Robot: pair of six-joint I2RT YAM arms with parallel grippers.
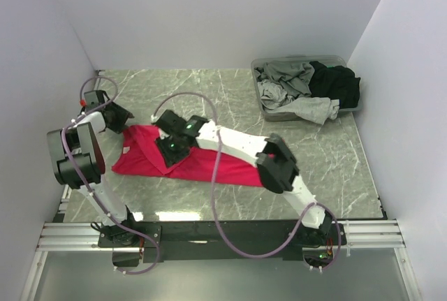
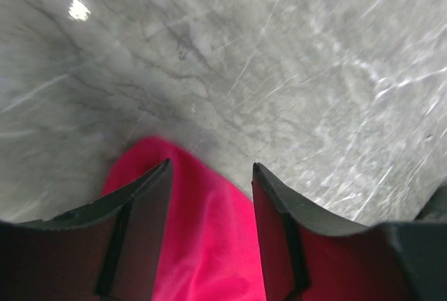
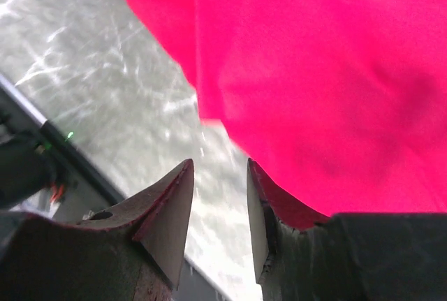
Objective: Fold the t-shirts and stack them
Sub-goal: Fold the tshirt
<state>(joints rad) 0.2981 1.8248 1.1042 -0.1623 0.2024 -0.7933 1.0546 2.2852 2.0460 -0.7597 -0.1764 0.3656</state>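
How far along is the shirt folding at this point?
Done: nothing is stacked. In hand: the pink-red t-shirt lies partly folded on the table, with the left gripper and right gripper open over its edges. Remaining: finishing that fold, plus the grey shirts and the black shirt heaped in the tub.

Marble table [image 1: 209, 91]: pinkish-red t-shirt [image 1: 143, 158] spread front-left; grey tub [image 1: 274, 114] far right.

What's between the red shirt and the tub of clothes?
Bare marble table, nothing lying on it; the right arm reaches over it beside the red shirt. The top view shows this up to the tub.
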